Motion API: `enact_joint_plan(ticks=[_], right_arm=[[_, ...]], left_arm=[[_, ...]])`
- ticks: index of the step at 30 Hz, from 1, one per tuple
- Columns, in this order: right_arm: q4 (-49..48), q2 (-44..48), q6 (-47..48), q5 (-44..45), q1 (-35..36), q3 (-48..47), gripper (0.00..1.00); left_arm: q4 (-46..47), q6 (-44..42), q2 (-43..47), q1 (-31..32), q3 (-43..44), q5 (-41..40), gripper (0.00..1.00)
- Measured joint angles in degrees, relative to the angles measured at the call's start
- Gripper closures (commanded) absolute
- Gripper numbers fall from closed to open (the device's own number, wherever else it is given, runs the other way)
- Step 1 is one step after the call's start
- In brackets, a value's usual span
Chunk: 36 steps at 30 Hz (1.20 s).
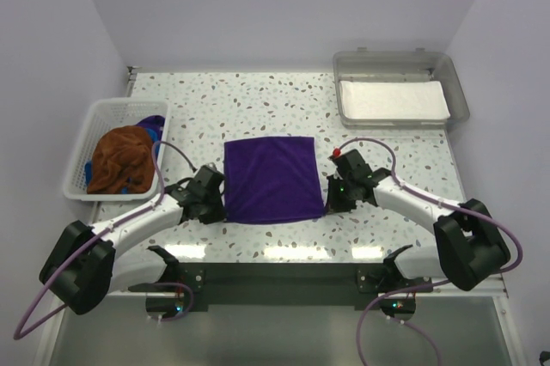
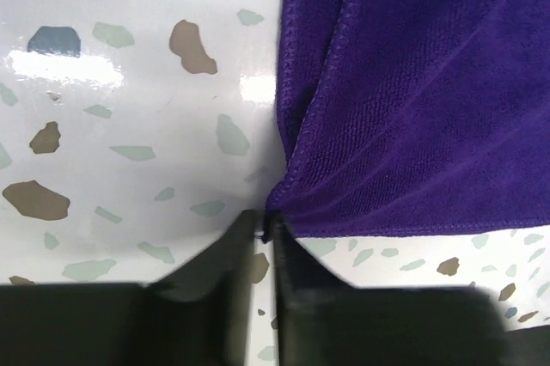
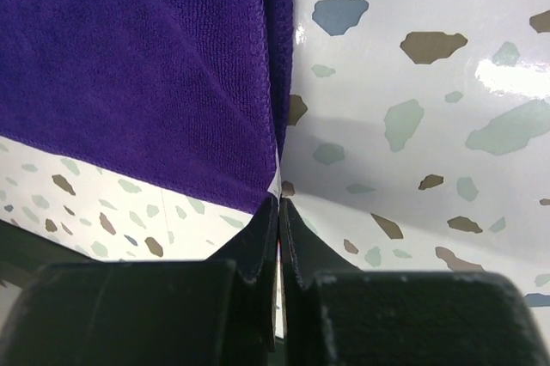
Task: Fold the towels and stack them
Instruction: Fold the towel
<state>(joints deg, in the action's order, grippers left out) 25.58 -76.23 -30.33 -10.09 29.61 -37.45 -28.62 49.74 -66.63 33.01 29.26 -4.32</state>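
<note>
Right of the white basket (image 1: 77,179), the purple towel (image 1: 271,179) lies flat, left gripper (image 2: 265,222) and right gripper (image 3: 279,203) each pinching a near corner; brown towel (image 1: 119,158) and blue towel (image 1: 153,124) wait inside it, nothing stacked.

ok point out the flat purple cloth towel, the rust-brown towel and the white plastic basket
flat purple cloth towel (image 1: 269,179), top view, middle of its upper face
crumpled rust-brown cloth towel (image 1: 120,158), top view, centre of the heap
white plastic mesh basket (image 1: 82,144), top view, its left wall
</note>
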Motion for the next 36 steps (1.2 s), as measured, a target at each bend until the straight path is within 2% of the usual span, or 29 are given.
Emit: enact_joint_plan(ticks=[1, 2, 3, 6, 8, 12, 16, 21, 27, 36], right_arm=[[0.04, 0.00, 0.11, -0.02, 0.00, 0.11, 0.81], [0.20, 0.00, 0.28, -0.02, 0.00, 0.13, 0.73], [0.37, 0.02, 0.79, -0.04, 0.00, 0.13, 0.62], [2.89, 0.28, 2.40, 0.04, 0.00, -1.14, 0.56], [5.75, 0.39, 3.74, 0.20, 0.00, -4.22, 0.56], [8.02, 0.39, 6.86, 1.97, -0.07, -13.29, 0.58], [5.79, -1.57, 8.92, 3.08, -0.35, -19.76, 0.64], [0.04, -9.66, 9.86, 3.17, -0.83, -22.64, 0.66], [-5.11, -19.54, 10.08, 3.06, -1.70, -24.37, 0.67], [-9.31, -23.43, 10.05, 2.97, -1.99, -24.35, 0.67]], left_arm=[[0.04, 0.04, 0.04, 0.00, 0.04, 0.07, 0.70], [0.00, -0.04, 0.22, 0.02, 0.17, 0.09, 0.64], [-0.28, -0.20, 0.44, 0.00, 0.26, 0.09, 0.51], [-2.54, -0.94, 1.51, -0.11, 1.33, -0.04, 0.36], [-4.74, -1.20, 2.64, -0.17, 3.21, -0.59, 0.33], [-6.69, -2.86, 3.48, -1.60, 9.68, -1.86, 0.38], [-4.42, -6.60, 0.39, -6.84, 15.08, -1.73, 0.46], [1.20, -12.02, -11.63, -12.46, 20.85, -1.18, 0.50], [6.10, -16.61, -26.47, -13.66, 29.53, -0.20, 0.57], [9.20, -18.95, -38.32, -14.64, 36.92, 0.52, 0.66]])
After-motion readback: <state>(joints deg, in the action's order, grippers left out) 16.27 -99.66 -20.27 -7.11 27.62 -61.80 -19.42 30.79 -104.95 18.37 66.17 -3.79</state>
